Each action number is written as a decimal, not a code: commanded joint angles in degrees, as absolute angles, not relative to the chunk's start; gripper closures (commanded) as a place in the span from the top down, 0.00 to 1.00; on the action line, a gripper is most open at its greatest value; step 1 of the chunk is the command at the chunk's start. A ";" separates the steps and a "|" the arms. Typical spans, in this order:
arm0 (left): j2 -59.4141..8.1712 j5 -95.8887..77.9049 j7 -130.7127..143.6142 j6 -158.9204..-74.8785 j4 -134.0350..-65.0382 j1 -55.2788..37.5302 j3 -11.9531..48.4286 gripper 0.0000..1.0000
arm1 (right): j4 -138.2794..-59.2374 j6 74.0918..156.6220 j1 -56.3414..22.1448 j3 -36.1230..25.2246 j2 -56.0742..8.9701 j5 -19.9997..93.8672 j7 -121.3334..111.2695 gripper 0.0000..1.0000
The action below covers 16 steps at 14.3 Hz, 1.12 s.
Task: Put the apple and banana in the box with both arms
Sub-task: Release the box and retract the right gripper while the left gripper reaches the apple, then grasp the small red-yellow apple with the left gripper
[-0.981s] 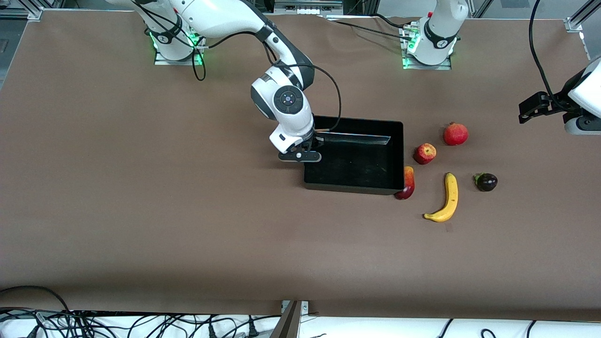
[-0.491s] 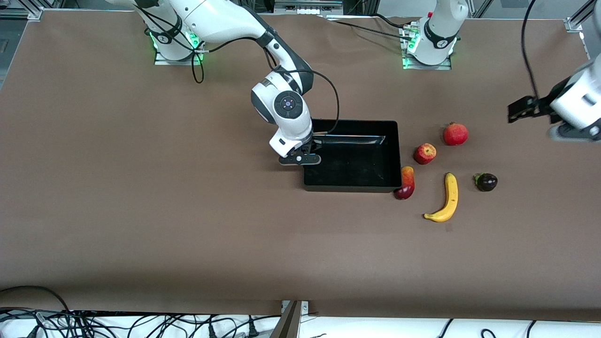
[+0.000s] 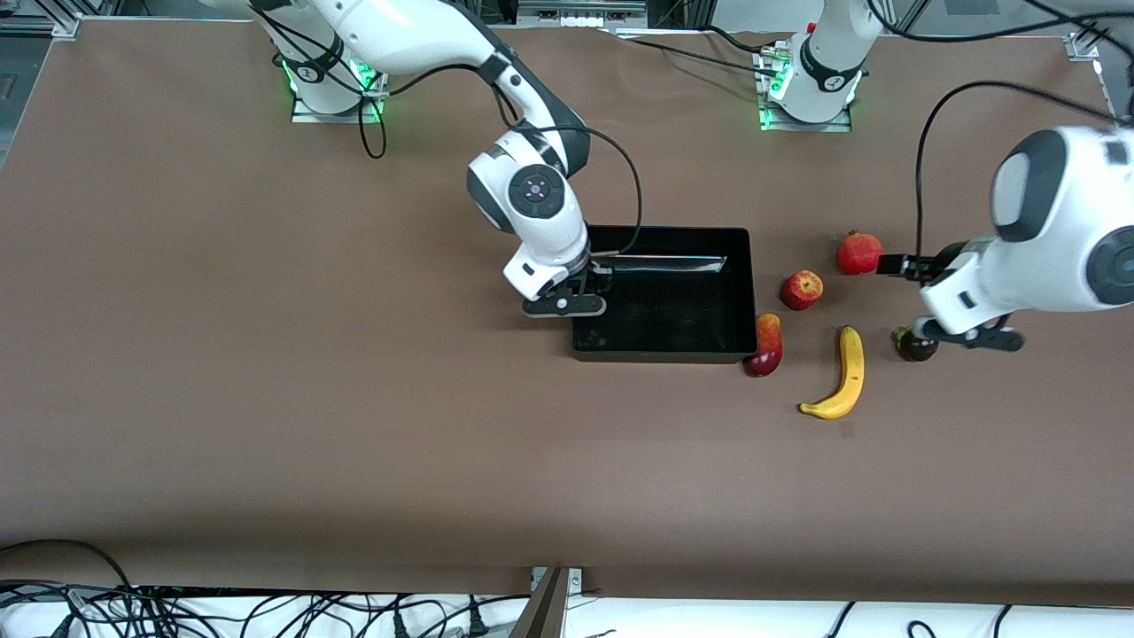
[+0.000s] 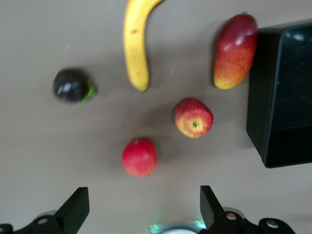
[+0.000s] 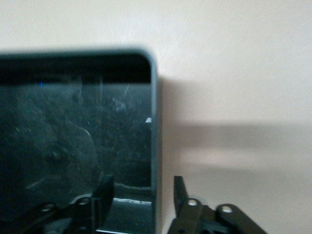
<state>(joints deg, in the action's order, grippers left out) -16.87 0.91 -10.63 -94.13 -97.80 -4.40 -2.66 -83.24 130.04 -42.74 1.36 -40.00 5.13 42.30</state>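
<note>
The black box (image 3: 660,356) lies mid-table. My right gripper (image 3: 567,306) stands open at its wall toward the right arm's end. In the right wrist view the gripper (image 5: 141,183) straddles that wall (image 5: 153,122), and neither finger touches it. The apple (image 3: 802,290) and the banana (image 3: 842,377) lie on the table beside the box, toward the left arm's end. My left gripper (image 3: 966,341) hangs open over the table beside the banana. In the left wrist view this gripper (image 4: 144,209) holds nothing, with the apple (image 4: 194,118) and banana (image 4: 135,48) below it.
A red-yellow mango (image 3: 766,346) leans against the box's corner. A round red fruit (image 3: 859,252) lies farther from the front camera than the apple. A dark fruit (image 3: 912,347) sits partly under the left gripper.
The left arm has swung in from the table's end to above the fruits. The right gripper's jaws have opened off the box wall after drawing the box slightly toward the right arm's end.
</note>
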 commanded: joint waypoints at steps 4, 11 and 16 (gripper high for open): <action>-12.32 0.09 -22.32 -116.51 -119.05 -4.40 0.08 1.00 | -84.29 111.57 -39.82 -11.40 -24.19 7.89 28.58 1.00; -14.49 0.17 -14.68 -136.22 -131.66 -4.57 4.48 1.00 | -92.87 96.42 -39.46 -26.53 -4.95 10.73 11.00 1.00; -16.61 1.14 -15.20 -138.87 -131.84 -4.66 4.57 0.58 | -96.42 94.57 -24.74 -16.11 0.96 4.14 5.99 1.00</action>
